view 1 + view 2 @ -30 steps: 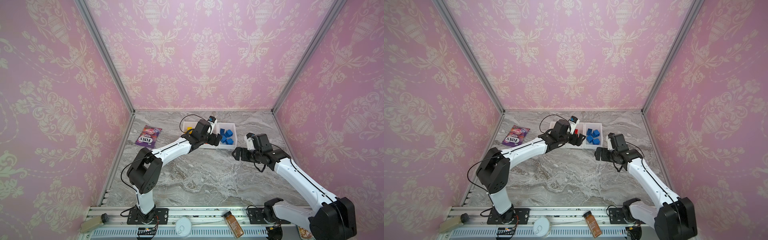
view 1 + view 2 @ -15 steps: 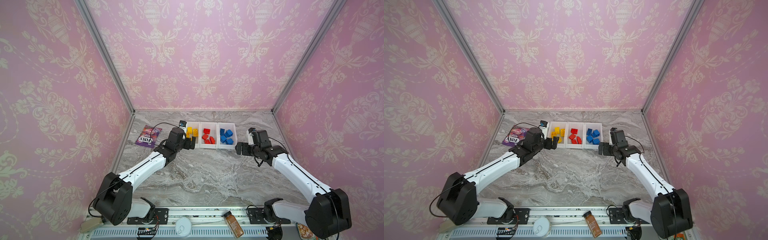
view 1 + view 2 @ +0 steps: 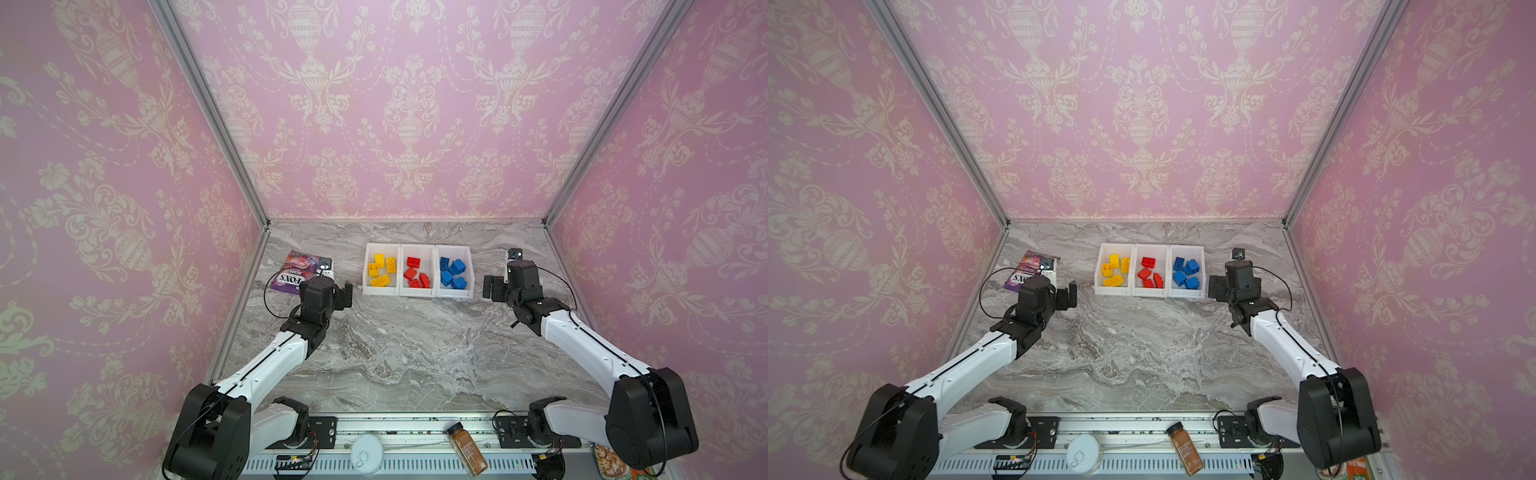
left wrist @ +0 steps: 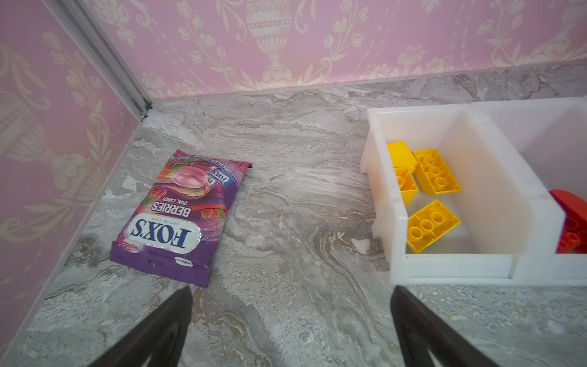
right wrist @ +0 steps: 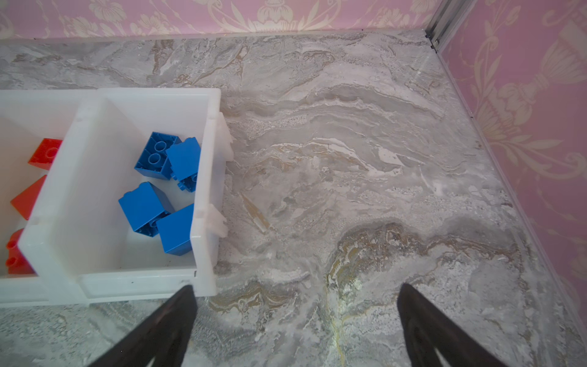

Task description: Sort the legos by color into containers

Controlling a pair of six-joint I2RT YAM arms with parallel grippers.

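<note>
On the marble table [image 3: 395, 353], the three joined containers [image 3: 417, 292] are flanked by the left end effector [image 4: 290, 305] and right end effector [image 5: 293, 302], both spread wide and empty; the legos [image 3: 413, 262] are kept inside, sorted yellow, red, blue.

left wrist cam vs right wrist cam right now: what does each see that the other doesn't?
Left wrist only: the candy bag and the yellow legos in the left-end container. Right wrist only: the blue legos in the right-end container. Both: a slice of the red legos, the marble table, and that arm's own open, empty gripper: left gripper, right gripper.
</note>
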